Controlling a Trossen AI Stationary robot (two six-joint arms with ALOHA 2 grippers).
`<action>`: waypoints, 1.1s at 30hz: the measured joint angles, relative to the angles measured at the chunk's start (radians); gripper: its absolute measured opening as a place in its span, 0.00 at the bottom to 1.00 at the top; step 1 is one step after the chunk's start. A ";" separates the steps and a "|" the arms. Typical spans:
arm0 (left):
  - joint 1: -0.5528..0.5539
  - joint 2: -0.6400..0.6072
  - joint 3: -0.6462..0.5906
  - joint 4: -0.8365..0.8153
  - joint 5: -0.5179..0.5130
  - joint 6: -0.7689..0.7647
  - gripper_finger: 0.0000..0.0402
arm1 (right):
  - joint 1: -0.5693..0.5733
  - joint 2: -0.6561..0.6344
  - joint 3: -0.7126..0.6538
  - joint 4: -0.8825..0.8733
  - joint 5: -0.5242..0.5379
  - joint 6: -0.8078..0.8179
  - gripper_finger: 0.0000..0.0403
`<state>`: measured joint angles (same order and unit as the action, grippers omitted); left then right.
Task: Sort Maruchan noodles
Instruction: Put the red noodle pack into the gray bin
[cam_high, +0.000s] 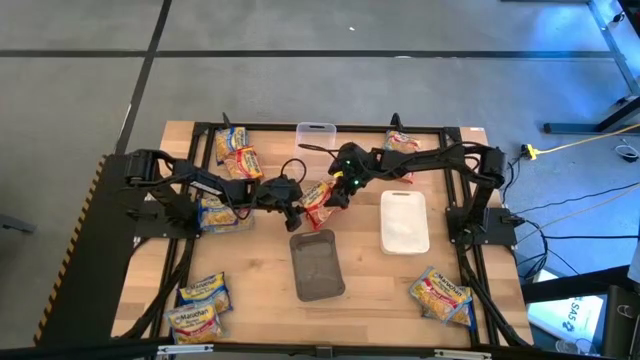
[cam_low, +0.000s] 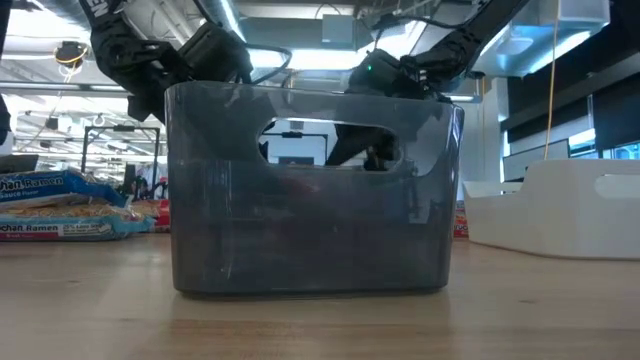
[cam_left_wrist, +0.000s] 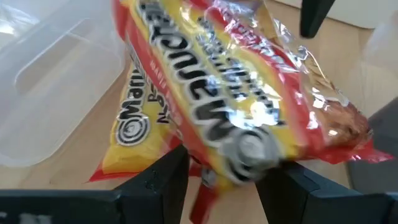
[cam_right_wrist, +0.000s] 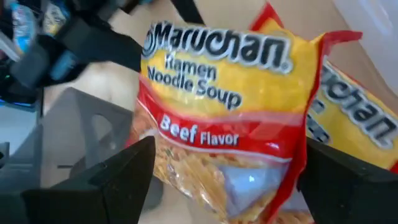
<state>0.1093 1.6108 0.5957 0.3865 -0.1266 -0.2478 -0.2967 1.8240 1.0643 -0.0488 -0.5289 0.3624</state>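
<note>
Red-and-yellow plastic marks the beef packet (cam_high: 318, 200) hanging mid-surface, just at twelve o'clock of the grey bin (cam_high: 317, 265). The left gripper (cam_high: 296, 208) has its jaws clamped on the packet's lower crimped edge, seen close in its wrist view (cam_left_wrist: 217, 93). The right gripper (cam_high: 342, 190) sits at the packet's three o'clock side with jaws wide apart either side of it (cam_right_wrist: 230, 124), gripping nothing. A second red packet (cam_right_wrist: 354, 124) lies on the surface just behind.

Judging by the crinkled film, the packet is light and slippery, with a stiff but brittle noodle block inside; a pinch on the flat sealed seam seems safer than squeezing across the block. Other packets lie at ten o'clock (cam_high: 238, 153), seven (cam_high: 198, 308) and five (cam_high: 443, 296), with the white bin (cam_high: 404, 222) at three.
</note>
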 joint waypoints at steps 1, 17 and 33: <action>0.000 0.000 0.000 0.007 0.001 0.000 0.41 | 0.001 -0.003 0.005 0.001 -0.002 -0.003 0.82; -0.004 -0.005 0.041 0.037 -0.021 0.014 0.41 | 0.016 -0.005 0.058 -0.012 -0.157 -0.092 0.68; -0.005 -0.005 0.041 0.012 -0.018 0.014 0.41 | 0.040 -0.171 0.057 -0.291 0.010 -0.219 0.48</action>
<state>0.1047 1.6062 0.6369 0.3985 -0.1446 -0.2333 -0.2572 1.6526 1.1217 -0.3399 -0.5192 0.1436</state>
